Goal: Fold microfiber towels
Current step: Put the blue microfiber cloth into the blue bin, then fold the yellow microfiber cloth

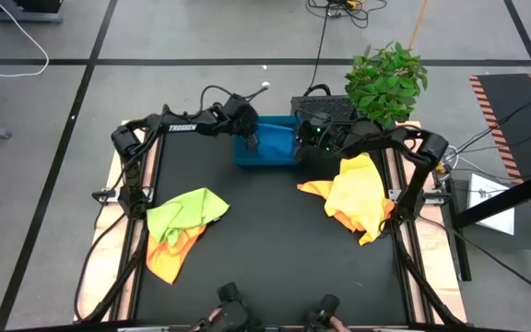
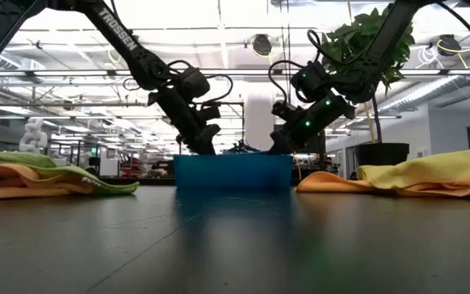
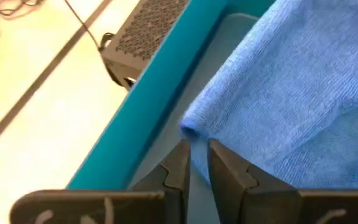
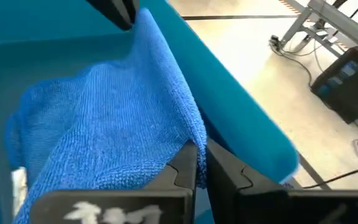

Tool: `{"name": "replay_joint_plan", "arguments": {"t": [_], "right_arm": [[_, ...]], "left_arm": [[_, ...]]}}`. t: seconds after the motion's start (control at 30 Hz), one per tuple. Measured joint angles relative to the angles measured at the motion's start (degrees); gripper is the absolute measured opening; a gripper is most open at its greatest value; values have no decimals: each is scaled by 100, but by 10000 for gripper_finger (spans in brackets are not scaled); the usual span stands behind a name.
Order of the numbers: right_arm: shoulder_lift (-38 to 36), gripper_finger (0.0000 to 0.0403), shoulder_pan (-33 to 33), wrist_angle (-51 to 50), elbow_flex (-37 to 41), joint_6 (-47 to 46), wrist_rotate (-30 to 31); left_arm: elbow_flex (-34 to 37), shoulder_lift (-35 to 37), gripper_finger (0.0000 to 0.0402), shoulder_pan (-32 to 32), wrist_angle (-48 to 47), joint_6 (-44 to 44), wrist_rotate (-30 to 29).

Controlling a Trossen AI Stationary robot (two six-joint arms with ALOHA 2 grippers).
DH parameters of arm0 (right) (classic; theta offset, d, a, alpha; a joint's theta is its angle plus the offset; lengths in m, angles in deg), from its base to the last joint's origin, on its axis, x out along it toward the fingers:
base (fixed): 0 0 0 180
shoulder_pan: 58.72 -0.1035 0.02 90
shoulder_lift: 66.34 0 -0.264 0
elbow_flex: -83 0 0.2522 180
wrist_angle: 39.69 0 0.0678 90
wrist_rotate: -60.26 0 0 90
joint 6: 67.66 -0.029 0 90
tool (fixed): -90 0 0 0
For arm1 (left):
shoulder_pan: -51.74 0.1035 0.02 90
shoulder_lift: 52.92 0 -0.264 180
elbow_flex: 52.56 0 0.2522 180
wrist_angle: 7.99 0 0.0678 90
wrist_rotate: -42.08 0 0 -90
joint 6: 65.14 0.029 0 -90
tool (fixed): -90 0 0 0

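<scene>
A blue microfiber towel (image 4: 104,118) lies in the rigid blue tray (image 1: 265,164) at the table's far middle. One of its edges is strung along the tray's far wall (image 4: 241,118). My left gripper (image 1: 250,140) and my right gripper (image 1: 300,138) both reach down into the tray, each shut on one end of that edge. In the low view the tray's near wall (image 2: 233,171) hides both sets of fingertips. A lime green towel on an orange one (image 1: 184,221) lies at the left. A yellow towel on an orange one (image 1: 353,194) lies at the right. My left gripper pinches a folded corner of the blue towel (image 3: 190,132) at its fingertips, slanting down from the table's left. That corner stands raised in a peak (image 4: 143,17), while the rest lies in the tray. My right gripper pinches the other corner of the same edge (image 4: 194,138) between its two fingers, slanting down from the table's right. The cloth falls away slack onto the tray floor.
A dark perforated box (image 1: 325,106) and a potted plant (image 1: 385,78) stand just behind the tray. The two towel piles leave the black mat's middle and near part bare (image 1: 265,249).
</scene>
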Motion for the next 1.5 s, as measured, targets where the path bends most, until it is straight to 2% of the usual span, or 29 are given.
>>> {"name": "replay_joint_plan", "arguments": {"t": [0.17, 0.27, 0.43, 0.57, 0.7, 0.87, 1.0, 1.1, 1.23, 1.37, 1.5], "right_arm": [[-5, 20, 54, 12, 7, 170, 14], [-6, 36, 11, -108, 7, 338, -66], [-24, 92, -40, -136, 0, 453, -68], [-207, 142, -132, -327, 5, 476, 184], [-800, 176, -324, -839, 9, 483, 496], [-1869, 186, -731, -1608, 14, 88, 453], [-2688, 175, -1247, -1573, 330, -517, -413], [-3176, 165, -1800, -1207, 886, -695, -762], [-3602, 155, -2715, -522, 1815, -880, -612], [-3689, 149, -3604, 442, 2606, -1153, 32], [-3602, 148, -4084, 885, 3241, -1533, 784]], "left_arm": [[0, 0, 72, 18, -14, -39, -33], [0, 1, 79, 4, -8, -40, -29], [-2, 194, 83, -71, 13, -43, -6], [-2, 631, 83, -179, -59, -39, 22], [-11, 1309, 82, -383, -229, -30, 118], [-11, 2214, 81, -866, -746, -413, 654], [223, 2698, 81, -1731, -823, -646, 719], [908, 2868, 81, -2615, -203, -615, 339], [1949, 3052, 81, -3748, 809, -981, -292], [2881, 3101, 81, -4580, 2628, -1304, -826], [3631, 3003, 81, -5033, 4128, -1336, -1273]]}}
